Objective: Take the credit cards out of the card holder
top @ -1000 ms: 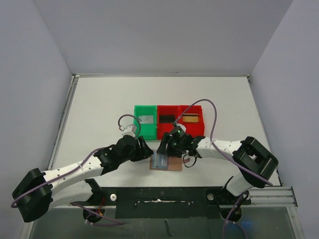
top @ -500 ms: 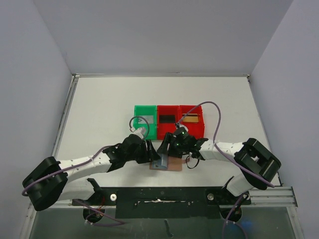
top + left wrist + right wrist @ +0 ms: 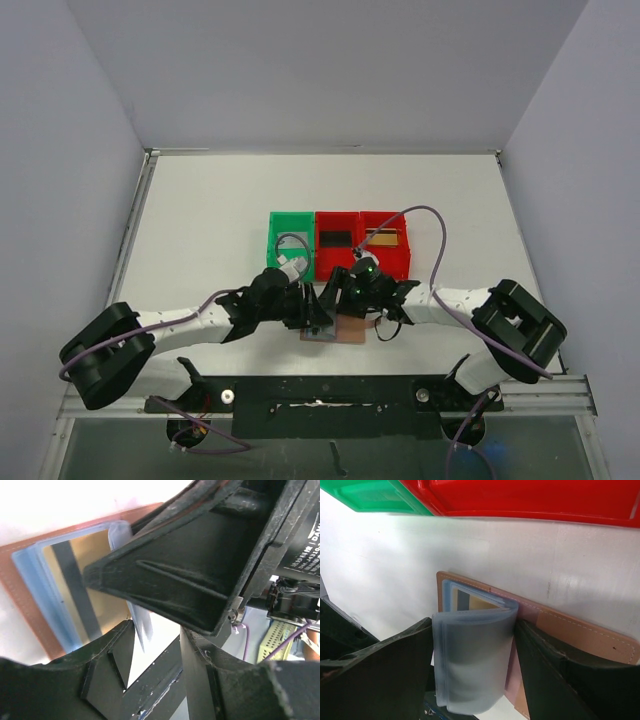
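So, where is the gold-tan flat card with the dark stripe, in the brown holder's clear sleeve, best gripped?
Probably the gold-tan card's end showing beyond the clear sleeves, which the right gripper holds bent up. Pinch its thin flat faces from the left gripper's side: it lies flat in the brown holder.

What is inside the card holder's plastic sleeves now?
A gold-tan card with a dark stripe shows in the flat sleeve. The lifted, folded sleeves are cloudy; any cards in them are hidden.

The top view looks down from high behind the arms on the whole counter. Both wrist views sit close over the near-centre holder, the left facing right, the right facing the far bins.
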`<state>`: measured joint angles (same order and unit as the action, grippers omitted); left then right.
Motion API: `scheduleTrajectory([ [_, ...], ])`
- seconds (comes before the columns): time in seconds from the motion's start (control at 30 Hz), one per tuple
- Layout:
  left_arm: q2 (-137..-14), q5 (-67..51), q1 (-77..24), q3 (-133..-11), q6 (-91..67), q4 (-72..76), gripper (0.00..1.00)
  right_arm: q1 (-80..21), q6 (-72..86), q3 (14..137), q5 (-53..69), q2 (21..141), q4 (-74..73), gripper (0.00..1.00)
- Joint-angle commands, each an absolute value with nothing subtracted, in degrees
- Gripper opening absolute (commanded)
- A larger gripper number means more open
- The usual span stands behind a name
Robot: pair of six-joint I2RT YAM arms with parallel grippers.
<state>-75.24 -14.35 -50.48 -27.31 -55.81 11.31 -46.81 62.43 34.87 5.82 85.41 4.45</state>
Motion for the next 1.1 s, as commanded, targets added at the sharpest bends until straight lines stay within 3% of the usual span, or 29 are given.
scheduleTrajectory([
  [0.0,-77.4,-19.9,-50.6,-29.6,-55.7,20.7,0.40,-47.1,62.9,33.6,7.8,83.9,4.5,0.66],
  [0.2,-79.2,-21.1,-50.5,-30.6,-55.7,21.9,0.40,-47.1,62.8,34.5,4.3,77.8,-0.2,0.73],
  [0.47,-82.4,-23.8,-51.1,-32.5,-55.2,23.4,0.44,-46.0,64.0,35.7,-6.7,67.6,-17.6,0.80],
  [0.7,-85.7,-25.0,-52.7,-35.2,-54.3,22.7,0.46,-44.8,65.9,32.0,-8.0,58.2,-20.6,0.70],
  [1.07,-83.5,-20.9,-53.4,-35.8,-52.0,17.2,0.51,-44.5,64.2,31.0,-2.9,56.5,-16.5,0.42],
])
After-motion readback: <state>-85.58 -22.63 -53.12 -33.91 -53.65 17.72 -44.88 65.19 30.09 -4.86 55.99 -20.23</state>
